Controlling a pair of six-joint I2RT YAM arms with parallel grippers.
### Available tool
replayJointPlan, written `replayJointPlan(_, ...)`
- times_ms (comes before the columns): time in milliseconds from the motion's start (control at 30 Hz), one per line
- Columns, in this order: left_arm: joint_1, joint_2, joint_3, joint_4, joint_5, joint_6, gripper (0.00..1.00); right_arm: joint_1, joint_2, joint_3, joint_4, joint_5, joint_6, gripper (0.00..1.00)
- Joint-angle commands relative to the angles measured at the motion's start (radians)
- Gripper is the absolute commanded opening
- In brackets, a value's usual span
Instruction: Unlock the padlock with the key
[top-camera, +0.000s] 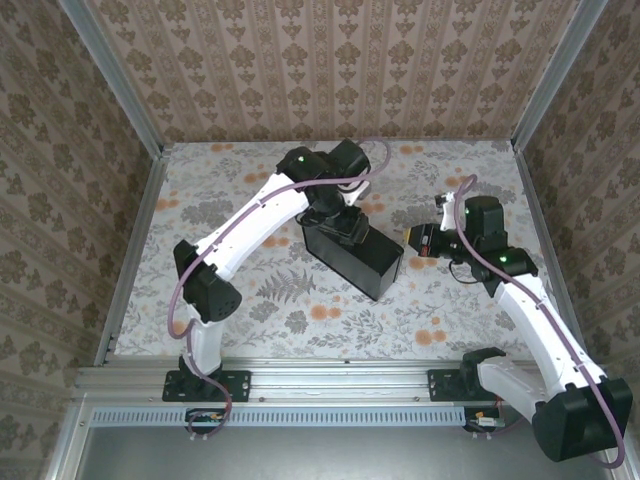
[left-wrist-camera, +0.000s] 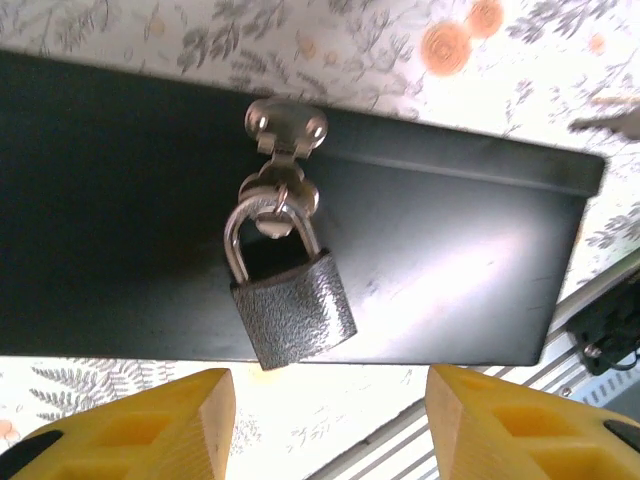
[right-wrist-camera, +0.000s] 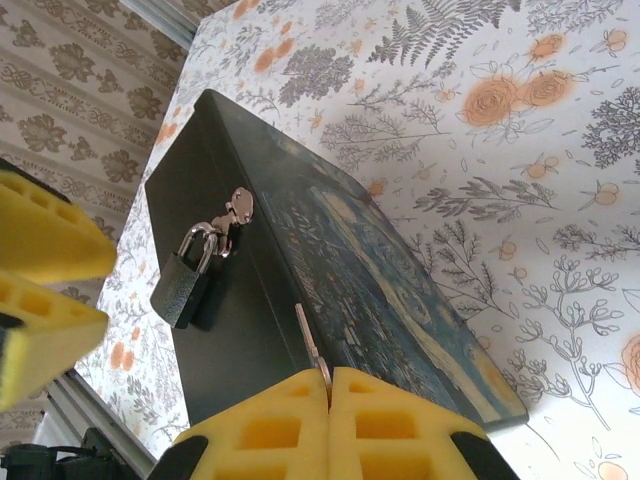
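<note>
On the front wall of the dark metal box, the grey textured padlock hangs from a silver hasp. The left pincer stands parted near it, empty. The right pincer, pressed together, grips the thin silver key by the box's edge, floral bench bare beyond

Bright and even from overhead, with only a soft, faint shadow around the black box on the table. Broad white glare across the box front in the left wrist view (padlock crisp, its grain plain). Fairly sharp at the yellow fingers along the bottom edge there. Dull bluish sheen on the lid in the right wrist view, somewhat washed out beyond it.
</note>
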Motion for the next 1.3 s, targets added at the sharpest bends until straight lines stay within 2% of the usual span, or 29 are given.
replayJointPlan(0,0.037,-0.005,0.064,-0.039,-0.021,0.059,0.54,-0.005,-0.041,0.037,-0.074,0.021,-0.022,0.02)
replayJointPlan(100,0.104,-0.019,0.069,0.039,-0.030,0.128,0.57,-0.005,-0.069,0.046,-0.115,0.006,-0.011,0.02)
replayJointPlan(233,0.200,0.026,0.061,0.165,0.042,0.235,0.57,0.001,-0.121,0.044,-0.198,-0.023,0.007,0.02)
replayJointPlan(333,0.253,0.075,0.072,0.249,0.086,0.261,0.58,0.014,-0.203,0.026,-0.242,-0.059,0.027,0.02)
replayJointPlan(433,0.292,0.115,0.068,0.348,0.138,0.269,0.58,0.065,-0.296,-0.039,-0.155,-0.156,0.130,0.00)
replayJointPlan(567,0.316,0.201,0.141,0.390,0.181,0.304,0.58,0.216,-0.352,-0.160,0.098,-0.154,0.297,0.00)
replayJointPlan(700,0.325,0.252,0.176,0.434,0.247,0.300,0.57,0.403,-0.257,-0.244,0.354,-0.112,0.347,0.00)
replayJointPlan(800,0.326,0.266,0.174,0.440,0.265,0.318,0.57,0.524,-0.123,-0.208,0.413,-0.069,0.278,0.00)
replayJointPlan(867,0.330,0.273,0.166,0.436,0.288,0.332,0.57,0.571,-0.044,-0.185,0.447,-0.047,0.245,0.00)
replayJointPlan(1033,0.353,0.263,0.098,0.443,0.357,0.339,0.54,0.581,0.083,-0.176,0.533,-0.054,0.201,0.00)
replayJointPlan(1267,0.361,0.258,0.020,0.420,0.421,0.386,0.51,0.522,0.157,-0.163,0.505,-0.094,0.108,0.00)
